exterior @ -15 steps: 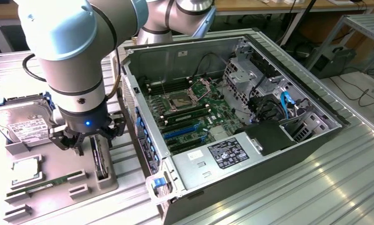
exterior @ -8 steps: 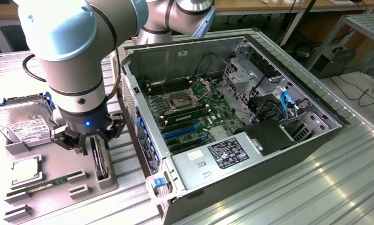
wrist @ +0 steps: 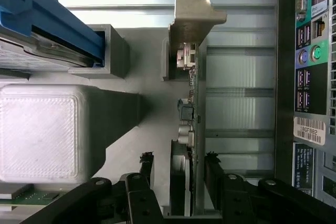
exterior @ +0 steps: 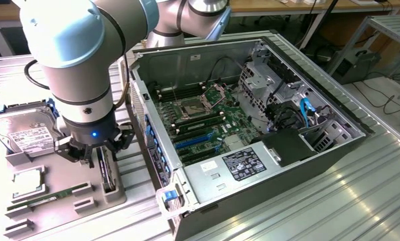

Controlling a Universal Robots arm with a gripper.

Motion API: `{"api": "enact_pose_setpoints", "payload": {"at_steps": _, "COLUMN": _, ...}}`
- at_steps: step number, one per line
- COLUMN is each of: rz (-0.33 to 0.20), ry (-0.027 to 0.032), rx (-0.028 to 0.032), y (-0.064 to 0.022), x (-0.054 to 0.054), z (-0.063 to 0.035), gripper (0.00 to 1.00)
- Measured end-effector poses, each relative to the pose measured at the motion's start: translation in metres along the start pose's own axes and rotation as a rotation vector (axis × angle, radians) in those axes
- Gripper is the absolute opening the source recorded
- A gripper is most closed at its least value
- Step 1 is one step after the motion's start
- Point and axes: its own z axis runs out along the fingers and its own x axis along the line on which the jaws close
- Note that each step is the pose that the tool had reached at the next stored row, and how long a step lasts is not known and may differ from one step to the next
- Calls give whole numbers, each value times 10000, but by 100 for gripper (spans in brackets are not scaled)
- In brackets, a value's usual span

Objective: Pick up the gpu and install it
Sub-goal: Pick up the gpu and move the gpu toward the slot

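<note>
Open metal computer tower case [exterior: 186, 65] laid on side at exterior view's right. Grey moulded parts tray [exterior: 59, 173] beside it. Thin green circuit-board gpu with pale metal bracket [wrist: 185, 108] stood on edge in tray slot, long axis aligned with finger gap. Black gripper [wrist: 179, 158] lowered directly over it, fingers spread astride card, not seen pinching.

gpu [wrist: 192, 121] green, bracket [wrist: 191, 17] pale metal; motherboard [exterior: 207, 118] green, slots [exterior: 193, 140] blue; tray [wrist: 152, 129] grey; drive caddy [wrist: 47, 19] blue.

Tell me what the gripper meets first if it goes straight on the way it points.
The gripper would meet the gpu, standing on edge between its open jaws; how near is unclear.
</note>
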Motion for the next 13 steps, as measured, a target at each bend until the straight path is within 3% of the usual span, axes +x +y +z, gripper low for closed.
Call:
{"api": "enact_pose_setpoints", "payload": {"at_steps": 6, "rz": 1, "ry": -1, "rx": -1, "y": -20, "x": 0, "z": 2, "gripper": 51}}
{"api": "enact_pose_setpoints", "payload": {"at_steps": 10, "rz": 0, "ry": 0, "rx": 0, "y": -21, "x": 0, "z": 2, "gripper": 36}}
{"api": "enact_pose_setpoints", "payload": {"at_steps": 13, "rz": 1, "ry": -1, "rx": -1, "y": -22, "x": 0, "z": 4, "gripper": 36}}
